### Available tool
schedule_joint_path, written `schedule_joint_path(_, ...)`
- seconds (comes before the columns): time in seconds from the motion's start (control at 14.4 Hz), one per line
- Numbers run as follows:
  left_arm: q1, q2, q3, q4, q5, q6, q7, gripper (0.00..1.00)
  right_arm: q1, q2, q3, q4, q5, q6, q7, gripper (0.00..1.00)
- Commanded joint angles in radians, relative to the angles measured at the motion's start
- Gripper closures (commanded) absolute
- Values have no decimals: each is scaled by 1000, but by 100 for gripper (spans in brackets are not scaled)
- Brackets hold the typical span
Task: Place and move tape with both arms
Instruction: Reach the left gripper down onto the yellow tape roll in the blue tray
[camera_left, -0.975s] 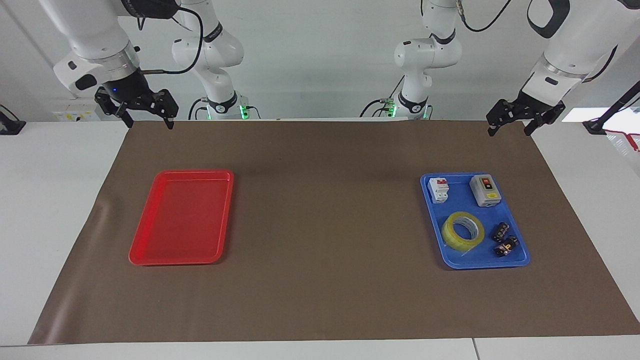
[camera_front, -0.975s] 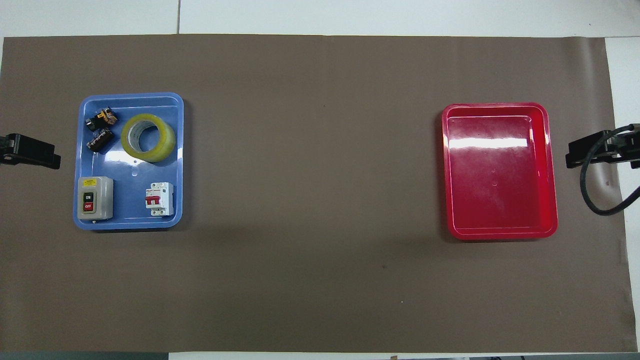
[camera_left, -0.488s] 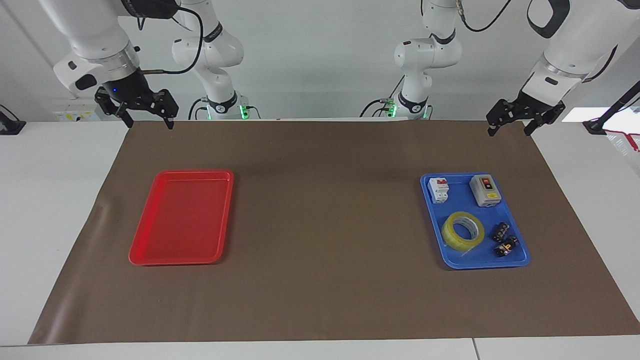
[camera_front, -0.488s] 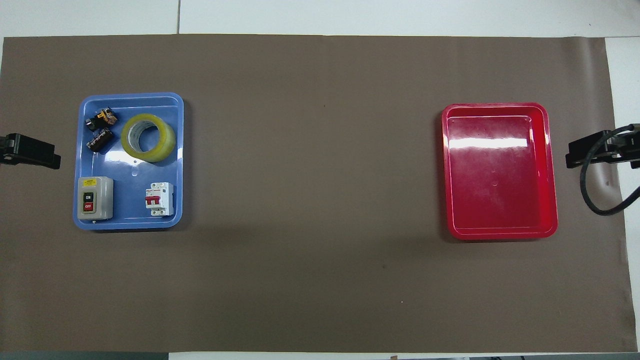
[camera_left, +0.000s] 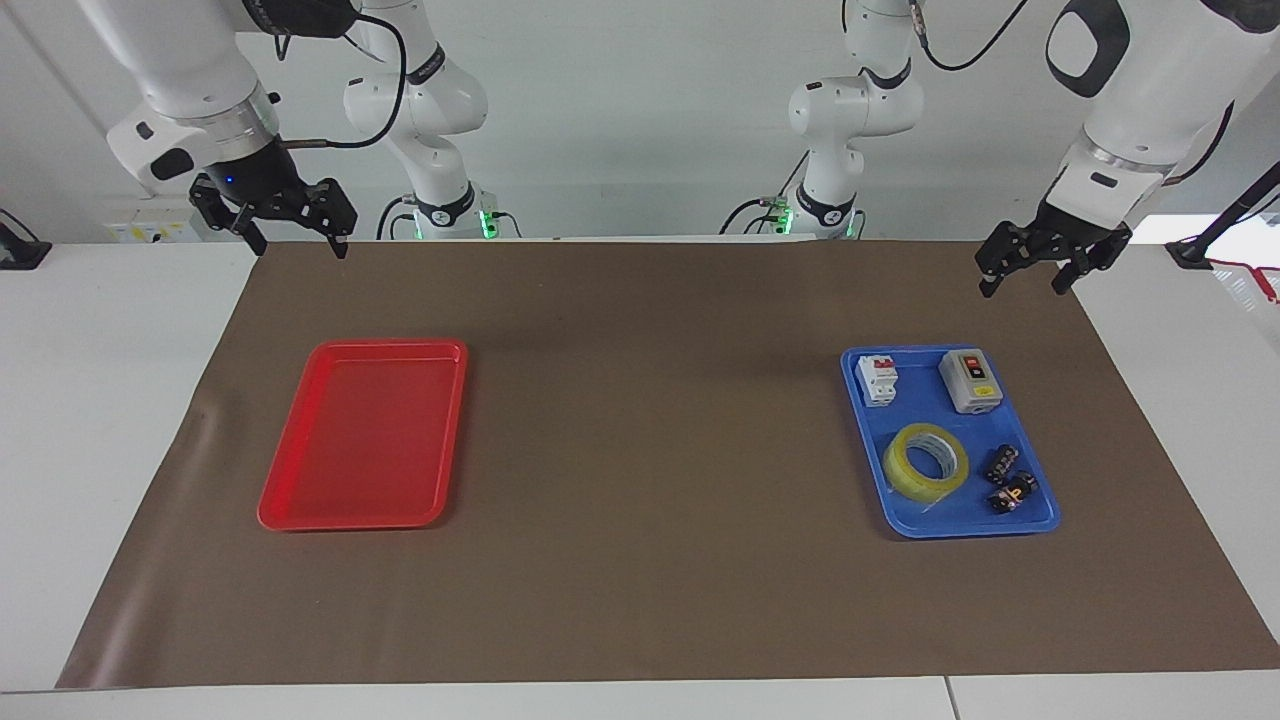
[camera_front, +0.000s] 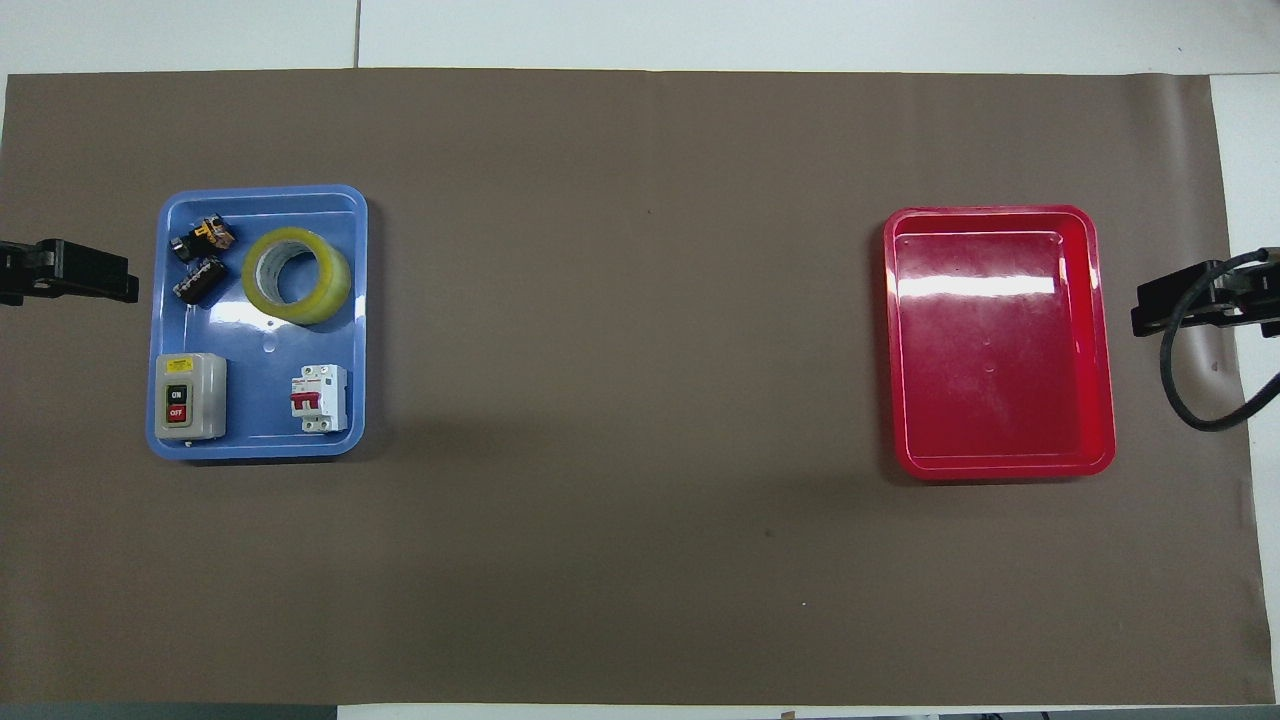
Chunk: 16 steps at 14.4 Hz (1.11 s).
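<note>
The tape (camera_left: 925, 461) (camera_front: 296, 275), a yellow translucent roll with a pale core, lies flat in the blue tray (camera_left: 868, 470) (camera_front: 262, 192) toward the left arm's end of the table. My left gripper (camera_left: 1022, 288) (camera_front: 75, 284) hangs open in the air over the brown mat, near the tray's outer side, and touches nothing. My right gripper (camera_left: 299, 249) (camera_front: 1185, 304) waits open over the mat's edge at the right arm's end, holding nothing.
In the blue tray, a grey on/off switch box (camera_left: 970, 380) and a white breaker (camera_left: 878, 380) lie nearer to the robots than the tape. Small black parts (camera_left: 1008, 480) lie beside it. A red tray (camera_left: 365, 435) (camera_front: 1000, 340) lies toward the right arm's end. A brown mat (camera_left: 650, 450) covers the table.
My left gripper has dropped a little and shifted toward the blue tray. The right arm, the tape and both trays have stayed still.
</note>
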Motion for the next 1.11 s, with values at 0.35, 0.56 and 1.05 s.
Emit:
schedule_joint_path(0.35,17,179,1,-153,-12,351,-13,0,-14,-13,5,-16,5,17,-22,0)
schedule_joint_path(0.56,20,214,1,-235,-12,510,-14,0,-14,-13,5,-16,5,17,-22,0)
schedule_joint_path(1.05,20,285,3,-275,-12,630,-99,2,-14,-13,5,-16,5,18,-22,0)
